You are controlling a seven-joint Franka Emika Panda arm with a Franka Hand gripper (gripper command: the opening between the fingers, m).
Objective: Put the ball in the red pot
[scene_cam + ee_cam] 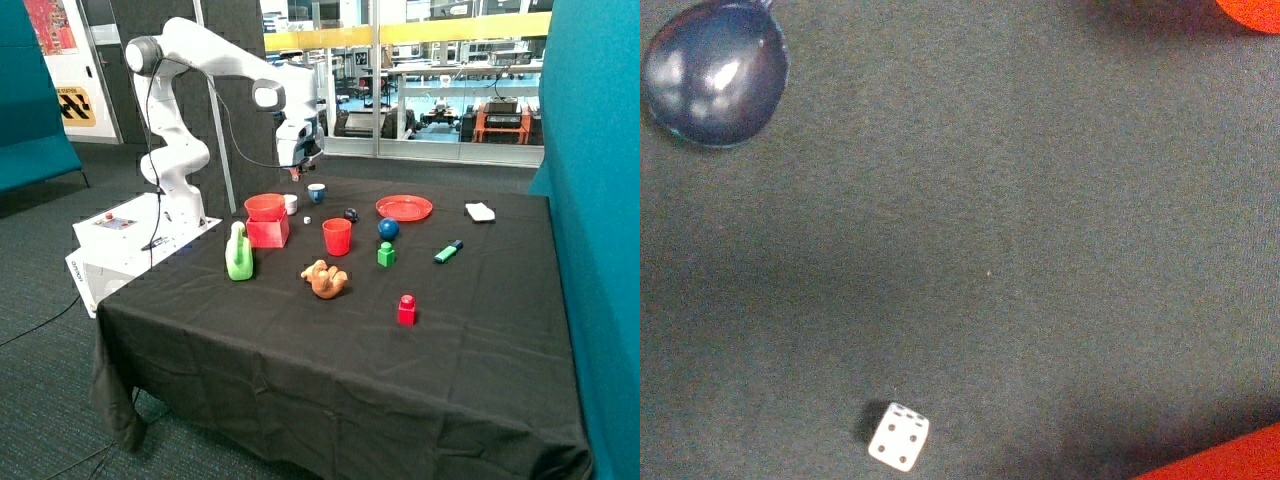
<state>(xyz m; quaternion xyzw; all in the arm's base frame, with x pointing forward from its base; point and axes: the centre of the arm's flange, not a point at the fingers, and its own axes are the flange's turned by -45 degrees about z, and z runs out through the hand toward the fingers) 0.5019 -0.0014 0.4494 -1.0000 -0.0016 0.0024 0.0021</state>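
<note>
Above the table's far side, near the red pot [267, 231], the gripper [294, 172] hung empty; whether its fingers were apart, I cannot tell. The ball [388, 229] lay just behind the green block [386, 255], not yet approached. Next move probably needed reaching across to it.

Outside view across table [300, 350]; wrist view downward, sharing die [899, 437].

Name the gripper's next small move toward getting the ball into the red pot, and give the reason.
Probably travel across toward the ball and start descending over it. The gripper hangs high above the table's far side, between the red pot and a small blue cup, holding nothing visible. The ball sits untouched on the cloth just behind the green block, and the wrist view shows a die, not the ball.
</note>
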